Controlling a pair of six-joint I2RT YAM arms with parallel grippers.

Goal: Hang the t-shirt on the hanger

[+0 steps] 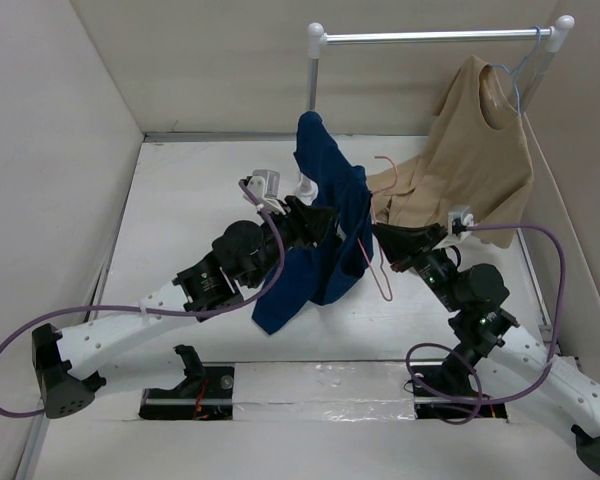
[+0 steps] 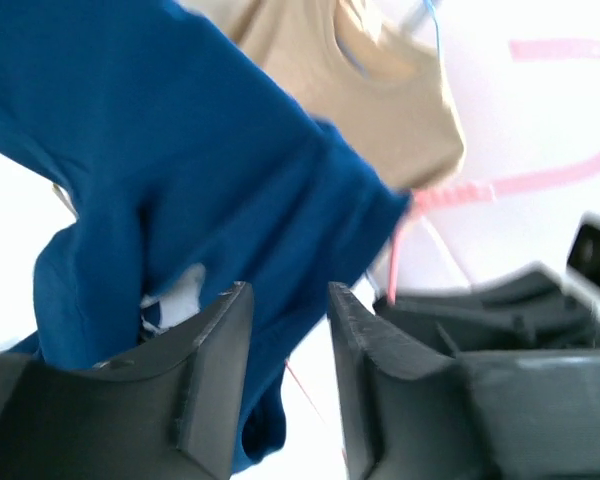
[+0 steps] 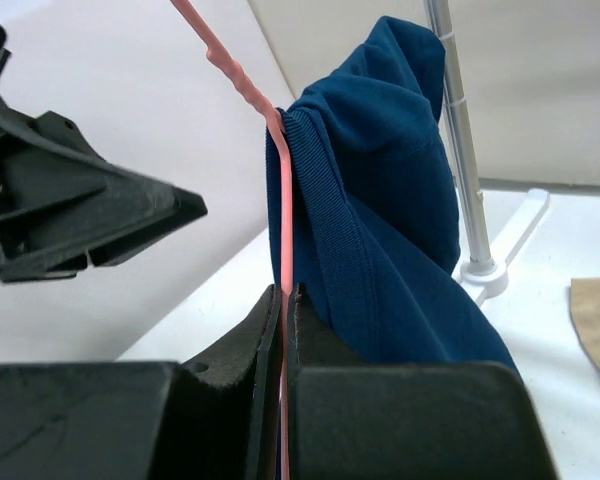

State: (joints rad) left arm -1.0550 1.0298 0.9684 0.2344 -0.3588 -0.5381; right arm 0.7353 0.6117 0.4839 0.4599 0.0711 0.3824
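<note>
Closest to the lens in the right wrist view is the right gripper [image 3: 283, 295], fingers pinched tight together on the thin pink wire of the hanger [image 3: 286, 215], so that side's sorted. The big thing here is the t-shirt [image 3: 380, 230]. It's navy, lifted up over the middle of the table [image 1: 180, 200] between the two grippers, and bunched over one end of the hanger. A ribbed edge is caught right at the wire's bend and the rest trails down toward the near left. The left gripper [image 2: 285, 295] sits just left of it with its fingers apart, blue cloth showing in the gap, nothing pinched that I can see. My take on doing this bit well: the right one holds the hanger dead steady, while the left bites only one layer near that ribbed edge and draws the opening along the wire toward the free shoulder. Go slow, because I reckon a thin wire will twist in the clamp if the cloth drags, and grabbing both layers would probably slide the whole bundle off. Head count, big to small: one clothes rail [image 1: 430, 37] at the far right, two shirts (the navy one plus a tan shirt [image 1: 480, 150] hanging on the rail), two grippers, and two hangers (the pink one and a light blue hanger [image 1: 517, 88] carrying the tan one).
</note>
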